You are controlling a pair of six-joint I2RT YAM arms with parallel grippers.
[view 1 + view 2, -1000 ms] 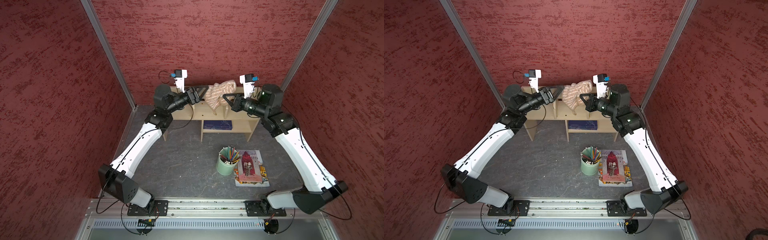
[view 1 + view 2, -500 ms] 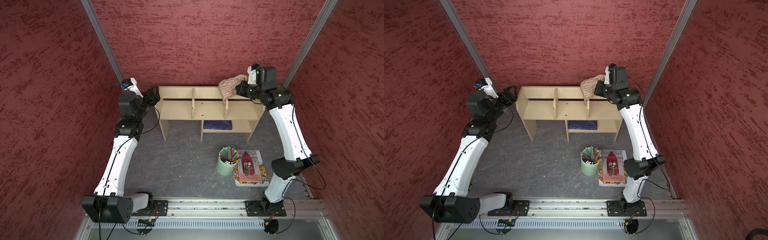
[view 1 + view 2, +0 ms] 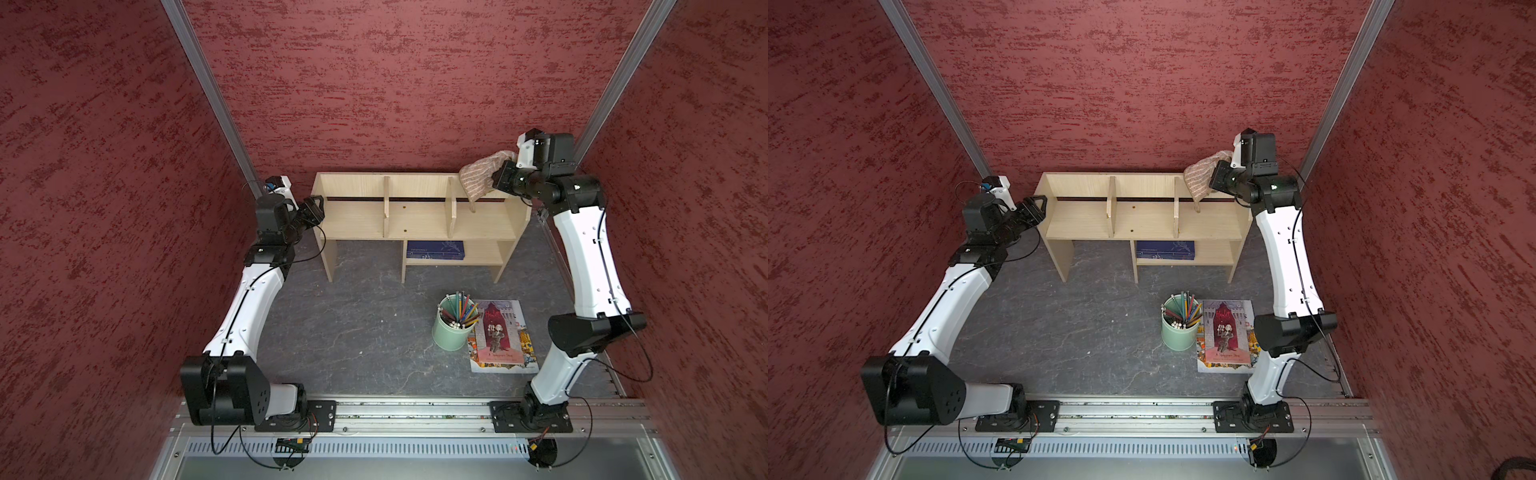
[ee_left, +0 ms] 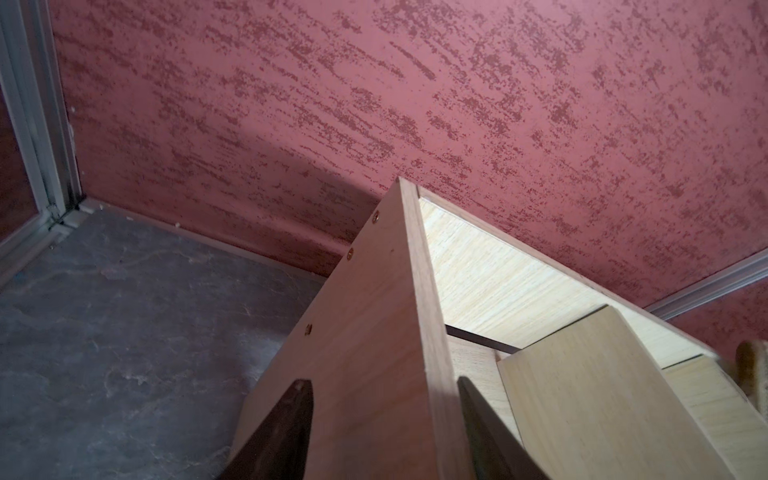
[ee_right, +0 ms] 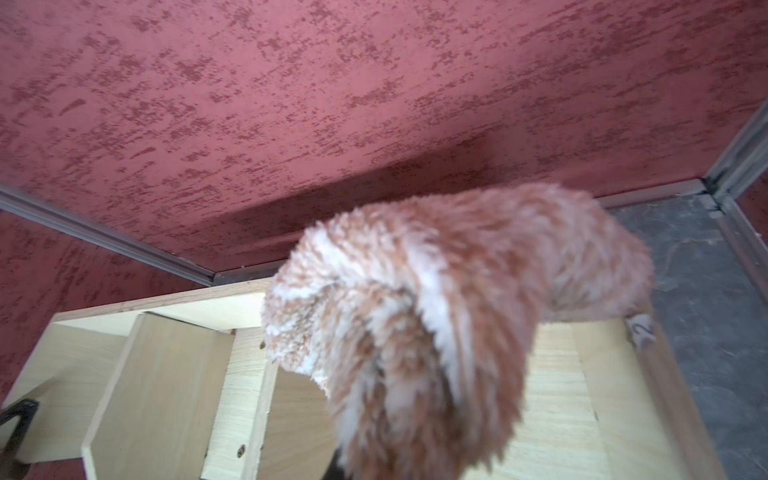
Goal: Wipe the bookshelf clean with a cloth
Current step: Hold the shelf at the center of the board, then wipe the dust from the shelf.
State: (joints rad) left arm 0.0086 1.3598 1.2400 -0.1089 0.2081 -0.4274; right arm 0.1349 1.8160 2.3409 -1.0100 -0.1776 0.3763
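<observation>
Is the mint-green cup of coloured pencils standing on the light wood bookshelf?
No, the mint-green cup of coloured pencils stands on the grey floor in front of the light wood bookshelf.

High stereo overview, close wrist views

Both top views are evenly and softly lit, sharp, with walls leaning outward from wide-angle distortion. My left wrist view is clear, though the bookshelf (image 4: pixel 357 353) side panel lies in shade. In my right wrist view the cloth (image 5: pixel 436 324) is close and blurred.
</observation>
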